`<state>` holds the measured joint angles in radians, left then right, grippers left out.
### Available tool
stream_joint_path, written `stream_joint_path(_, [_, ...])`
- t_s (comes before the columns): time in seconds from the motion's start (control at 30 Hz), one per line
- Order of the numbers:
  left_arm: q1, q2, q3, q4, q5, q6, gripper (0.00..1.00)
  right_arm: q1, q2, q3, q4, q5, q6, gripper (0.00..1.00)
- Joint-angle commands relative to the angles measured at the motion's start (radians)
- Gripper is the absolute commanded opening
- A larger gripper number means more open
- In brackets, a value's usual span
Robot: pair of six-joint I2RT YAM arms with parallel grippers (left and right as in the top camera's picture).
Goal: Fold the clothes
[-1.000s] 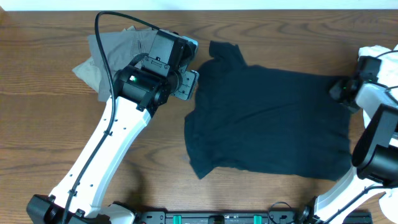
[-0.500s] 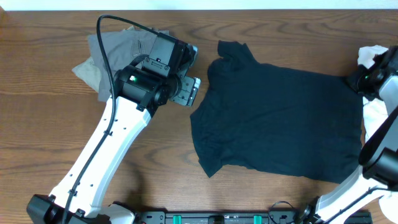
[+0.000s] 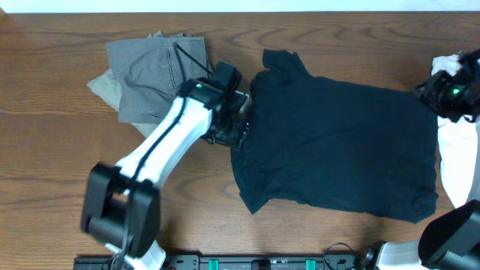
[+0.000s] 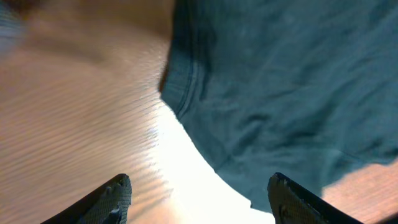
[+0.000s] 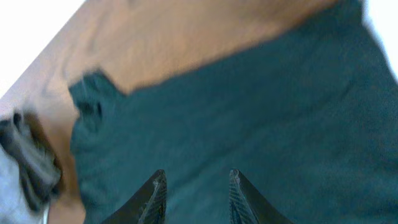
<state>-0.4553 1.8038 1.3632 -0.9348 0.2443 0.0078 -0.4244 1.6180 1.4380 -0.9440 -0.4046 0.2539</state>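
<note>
Black short-sleeved T-shirt (image 3: 337, 142), spread flat on table (image 3: 60, 150) between grey-green trousers (image 3: 146, 71) and white cloth (image 3: 454, 157); left gripper (image 4: 199, 186), fingers wide apart and empty, at its left edge; right gripper (image 5: 194, 183), fingers parted, gripping nothing, over its far right corner.

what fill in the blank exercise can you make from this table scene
The black short-sleeved thin-fabric T-shirt lies spread out, not yet ___.
The grey-green seamed trousers lie on the robot's ___ of the shirt.
The left gripper hangs over the shirt's edge with its jaws ___.
Near the right gripper lies a crumpled cloth whose colour is ___.
Missing words: folded; left; open; white.
</note>
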Motion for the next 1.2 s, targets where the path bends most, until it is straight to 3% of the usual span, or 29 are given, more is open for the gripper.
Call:
stream_joint_path(0.0, [0.000, 0.098, -0.008, -0.001, 0.040, 0.045, 0.71, 0.039, 0.011, -0.013, -0.040, -0.011, -0.035, 0.32])
stream_joint_path(0.27, [0.001, 0.257, -0.008, 0.013, 0.040, 0.095, 0.61, 0.080, 0.011, -0.038, -0.088, 0.016, -0.046, 0.33])
stream_joint_path(0.37, [0.001, 0.285, -0.008, 0.028, 0.030, 0.112, 0.37, 0.085, 0.011, -0.043, -0.105, 0.034, -0.046, 0.33])
stream_joint_path(0.43, [0.001, 0.291, -0.008, 0.040, -0.016, 0.111, 0.10, 0.088, 0.012, -0.052, -0.116, 0.076, -0.045, 0.33])
stream_joint_path(0.47, [0.002, 0.291, -0.007, 0.049, -0.055, 0.099, 0.06, 0.089, 0.012, -0.061, -0.116, 0.097, -0.045, 0.33])
stream_joint_path(0.6, [0.032, 0.288, 0.014, 0.078, -0.299, -0.107, 0.06, 0.089, 0.012, -0.138, -0.092, 0.181, -0.003, 0.32])
stream_joint_path(0.67, [0.053, 0.286, 0.023, 0.091, -0.351, -0.153, 0.06, 0.088, 0.012, -0.198, -0.061, 0.210, 0.019, 0.31])
stream_joint_path(0.93, [0.084, 0.285, 0.025, 0.209, -0.365, -0.157, 0.06, 0.087, 0.012, -0.472, 0.168, 0.289, 0.148, 0.18])
stream_joint_path(1.17, [0.084, 0.281, 0.025, 0.190, -0.362, -0.160, 0.06, 0.087, 0.012, -0.648, 0.342, 0.423, 0.274, 0.06])
